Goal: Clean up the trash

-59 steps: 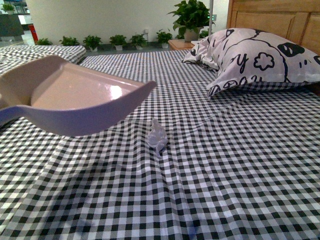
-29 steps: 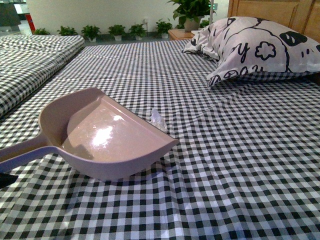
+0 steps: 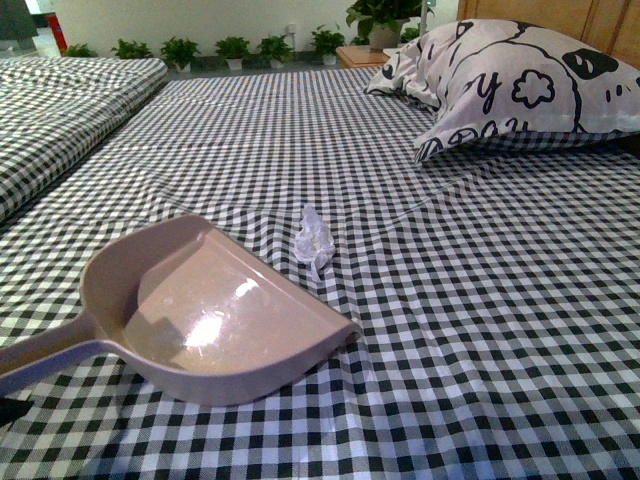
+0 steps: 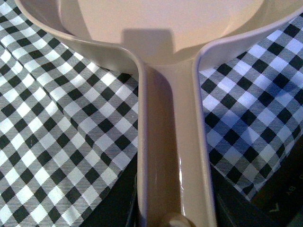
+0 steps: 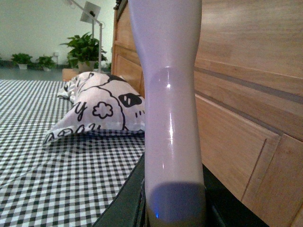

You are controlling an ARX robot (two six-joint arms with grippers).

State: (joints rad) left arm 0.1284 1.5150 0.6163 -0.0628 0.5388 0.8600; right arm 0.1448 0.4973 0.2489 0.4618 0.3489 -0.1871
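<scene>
The trash (image 3: 312, 238), a small crumpled whitish wad, lies on the black-and-white checked bedspread (image 3: 480, 300) near the middle of the front view. The pale pink dustpan (image 3: 215, 315) rests on the cloth just left of and nearer than the wad, its open lip facing right and a short gap away from it. My left gripper (image 4: 173, 210) is shut on the dustpan handle (image 4: 171, 151); the pan (image 4: 165, 23) looks empty. My right gripper (image 5: 174, 210) is shut on the brush handle (image 5: 170, 94), a smooth pale shaft standing upright. The brush head is out of view.
A black-and-white printed pillow (image 3: 520, 85) lies at the back right against a wooden headboard (image 5: 246, 94). A second checked bed (image 3: 60, 110) stands at the left. Potted plants (image 3: 180, 50) line the far wall, with a nightstand (image 3: 360, 55) beside them.
The dustpan came down from mid-air onto the bedspread and slightly toward the front, uncovering the wad. The wad has stayed in place.
</scene>
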